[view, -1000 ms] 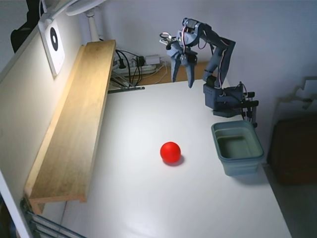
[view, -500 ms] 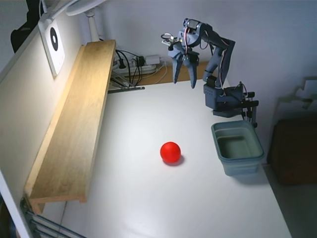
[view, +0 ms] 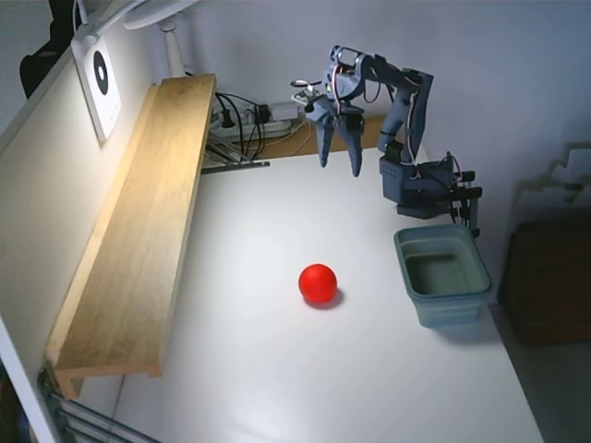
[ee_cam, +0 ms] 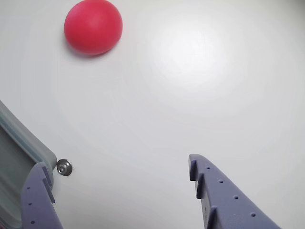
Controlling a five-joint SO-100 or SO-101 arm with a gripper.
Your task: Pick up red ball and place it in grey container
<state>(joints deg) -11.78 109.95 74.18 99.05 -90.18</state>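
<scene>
The pincer (view: 340, 169) hangs open and empty (reaching step); the red ball (view: 318, 283) lies well ahead; next it must lower around it; the grey tub (view: 443, 274) waits nearby.

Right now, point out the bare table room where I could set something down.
Fixed view: the widest bare patch is the near table, in front of the red ball. Another lies between the ball and the wooden shelf. A third spans the middle, under the raised open gripper. Crowded: the right edge with the grey container and arm base, and the cabled back corner.
</scene>
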